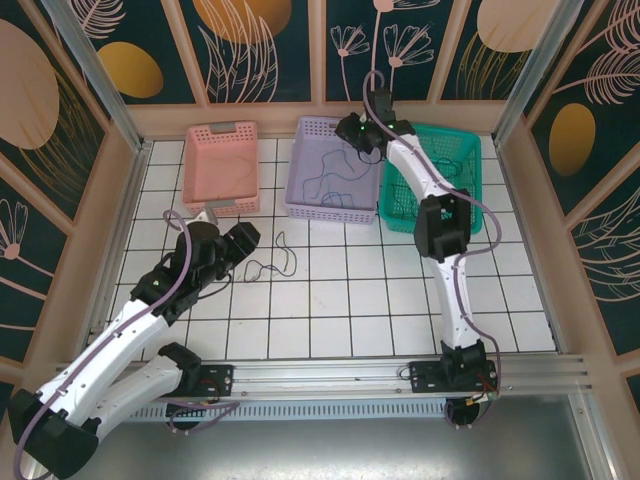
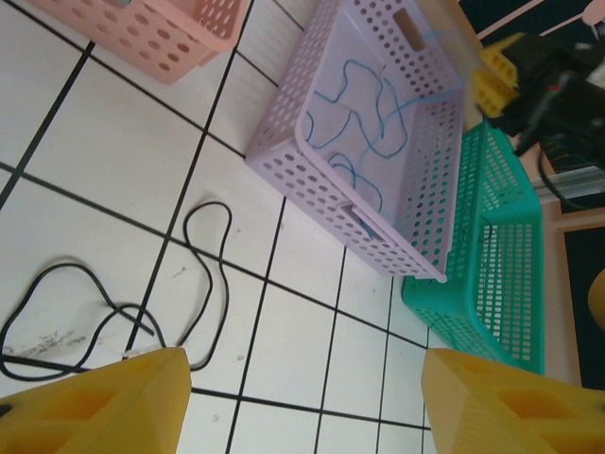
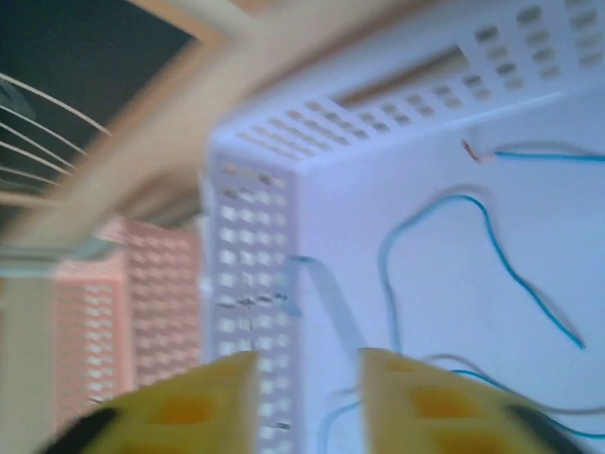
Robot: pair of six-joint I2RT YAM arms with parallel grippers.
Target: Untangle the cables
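**Item: cables, three strands, apart from each other.**

- Blue cable: thin, floppy, lying in open curves on the floor of the lavender basket. One end rests near the far wall. No knot is visible.
- Black cable: thin, lying flat on the white tiled desk in loose loops in front of the baskets. One crossing shows near its left end. It touches no basket.
- A third strand: dark, lying in the teal basket.

**Attending equipment.**

- Right gripper: above the lavender basket, near its far corner. The jaws stand part way apart. The view is blurred, but nothing reads as clamped between them.
- Left gripper: well up over the desk, just beside the black cable. The jaws are wide apart and empty.

**Surroundings.**

- Pink basket: left of the lavender one.
- Teal basket: against the lavender one's right side.

**Step in hand (judgement).** The separating looks done, and this is the sorting stage. The blue strand is delivered and the black one awaits pickup.

**Next move (judgement).**

- The left jaws need to come down astride a single run of the black cable.
- The fingertips must reach right to the tile, since so thin a wire lying flat slips out easily.
- The right arm needs to lift clear without catching the blue strand.
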